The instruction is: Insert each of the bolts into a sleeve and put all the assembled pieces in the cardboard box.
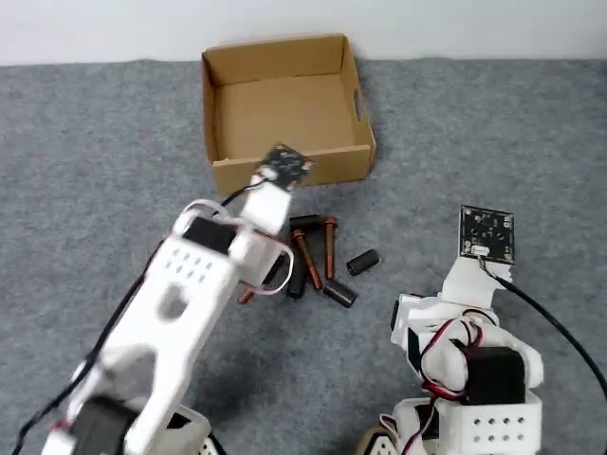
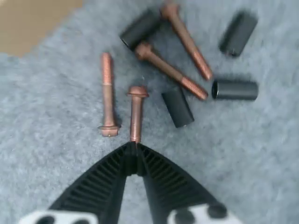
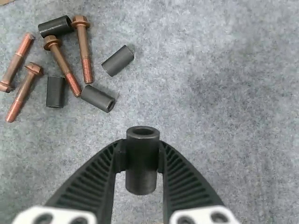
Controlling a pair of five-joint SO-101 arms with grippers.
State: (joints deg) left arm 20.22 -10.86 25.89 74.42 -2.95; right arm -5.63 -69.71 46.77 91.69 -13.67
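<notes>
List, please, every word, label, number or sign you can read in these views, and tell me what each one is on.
None can be read.
Cardboard box, grey carpet, loose bolts, loose sleeves and the sleeve in the right end effector: no print visible.
Circuit boards on the wrists: tiny marks, too small to read.

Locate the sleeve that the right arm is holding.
In the right wrist view the sleeve sits clamped between the jaws of the right gripper, apart from the cluster of loose bolts and sleeves on the carpet.
</notes>
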